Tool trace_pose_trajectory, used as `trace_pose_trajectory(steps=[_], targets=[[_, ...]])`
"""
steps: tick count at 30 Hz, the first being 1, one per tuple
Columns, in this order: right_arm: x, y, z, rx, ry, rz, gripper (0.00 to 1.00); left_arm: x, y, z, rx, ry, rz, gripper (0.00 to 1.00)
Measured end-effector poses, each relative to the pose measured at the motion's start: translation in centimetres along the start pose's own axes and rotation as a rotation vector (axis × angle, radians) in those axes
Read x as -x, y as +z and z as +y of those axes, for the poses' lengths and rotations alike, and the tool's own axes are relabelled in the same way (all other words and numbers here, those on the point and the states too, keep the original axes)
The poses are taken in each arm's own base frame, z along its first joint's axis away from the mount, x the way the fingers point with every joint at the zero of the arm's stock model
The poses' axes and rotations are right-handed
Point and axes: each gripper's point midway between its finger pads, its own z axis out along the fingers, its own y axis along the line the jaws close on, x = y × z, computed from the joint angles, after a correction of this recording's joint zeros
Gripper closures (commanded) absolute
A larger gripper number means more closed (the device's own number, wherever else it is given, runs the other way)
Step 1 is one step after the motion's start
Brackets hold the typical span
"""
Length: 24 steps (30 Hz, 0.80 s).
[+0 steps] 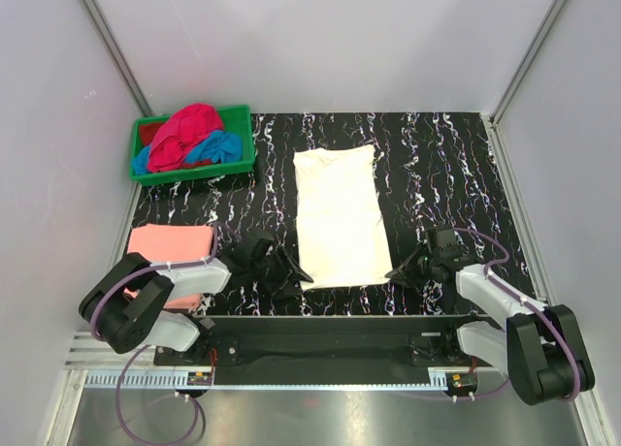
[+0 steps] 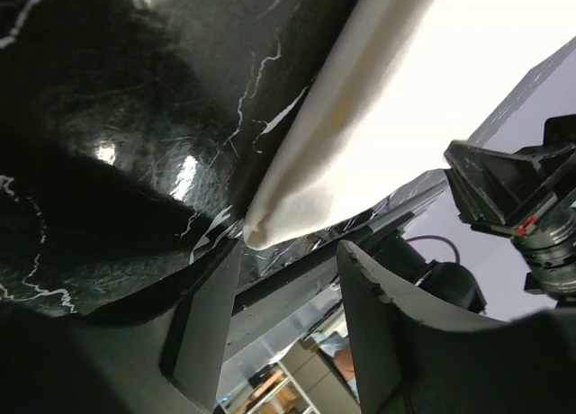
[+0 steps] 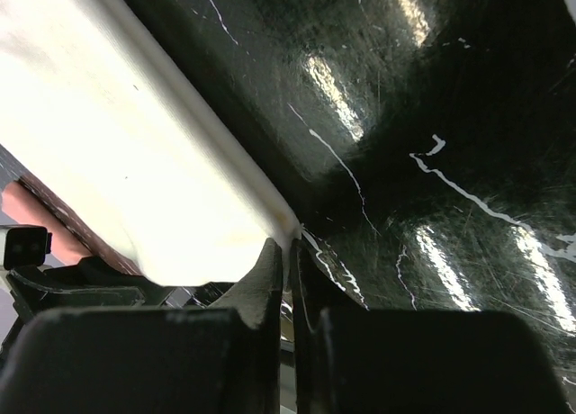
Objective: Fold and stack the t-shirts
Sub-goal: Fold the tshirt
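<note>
Left wrist view: my left gripper is spread, straddling the near-left corner of the cream t-shirt, ready to pinch. My right gripper is pressed together at the near-right corner; cloth caught or not, I can't tell. The shirt lies mid-table as a long strip, and I reckon I'm at both near corners to fold it away from me.

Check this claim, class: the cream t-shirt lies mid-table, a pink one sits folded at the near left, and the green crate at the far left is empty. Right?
Not empty: the green crate holds a bundled magenta-red t-shirt and a blue one, as the top external view shows. The cream t-shirt and the folded pink t-shirt lie as stated.
</note>
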Motion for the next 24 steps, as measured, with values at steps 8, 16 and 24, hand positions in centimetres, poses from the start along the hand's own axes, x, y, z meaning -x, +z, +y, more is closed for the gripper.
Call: trace_pose_trajectory(steps=[8,16,24], targets=[[-0.18,-0.19,-0.22,-0.006,-0.009,0.004,1.0,0.28,0.04,0.02,0.012,-0.07,-0.022,0.47],[-0.18,-0.35,-0.1,0.001,-0.015,0.001,1.0,0.54,0.19,0.42,0.033,-0.104,-0.04,0.72],[-0.65,-0.16,-0.4,-0.008,-0.036,0.034,1.0,1.03,0.6,0.51,0.067,-0.015,-0.052,1.0]])
